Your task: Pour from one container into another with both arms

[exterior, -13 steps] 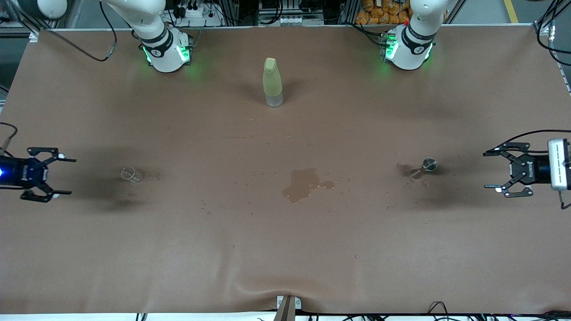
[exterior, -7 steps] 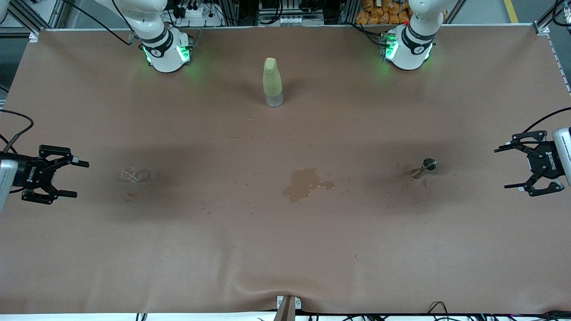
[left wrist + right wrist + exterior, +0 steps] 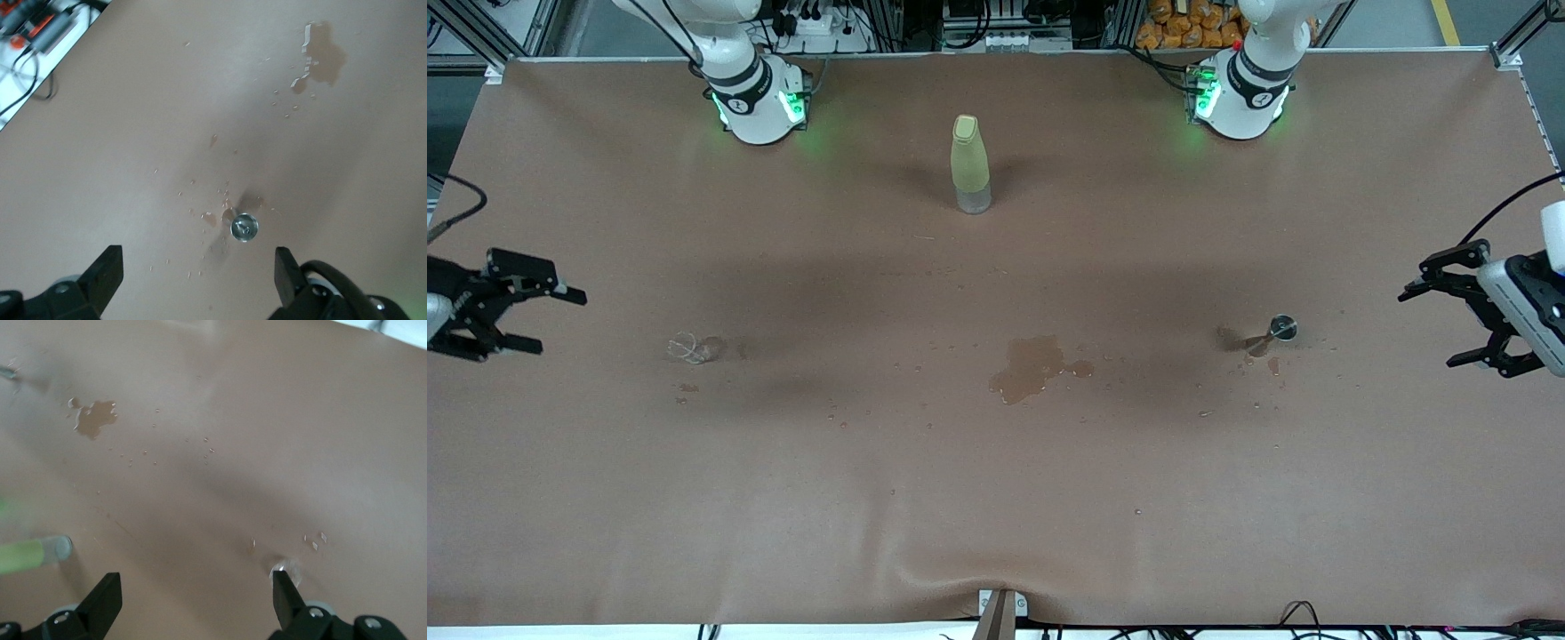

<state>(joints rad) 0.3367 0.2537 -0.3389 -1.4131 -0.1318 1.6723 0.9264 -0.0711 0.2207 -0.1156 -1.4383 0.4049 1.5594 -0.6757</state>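
A small clear glass [image 3: 689,348] stands toward the right arm's end of the brown table; it also shows as the glass [image 3: 287,572] in the right wrist view, beside one fingertip. A small metal cup [image 3: 1284,328] stands toward the left arm's end, and the same cup [image 3: 244,227] lies ahead of the left jaws. My right gripper [image 3: 560,322] [image 3: 193,600] hangs open and empty over the table's edge, apart from the glass. At the other end my left gripper [image 3: 1424,329] [image 3: 197,277] is open too, holding nothing, apart from the cup.
A capped yellow-green bottle [image 3: 970,164] [image 3: 33,553] stands upright between the two arm bases, farther from the front camera. A wet puddle [image 3: 1032,366] [image 3: 323,57] [image 3: 93,417] with scattered drops lies mid-table. Small wet patches sit by the cup and glass.
Both wrists have tilted and shifted at the table's ends; the right gripper has risen in the front view. Both stay open. Glass, cup and bottle have not moved.
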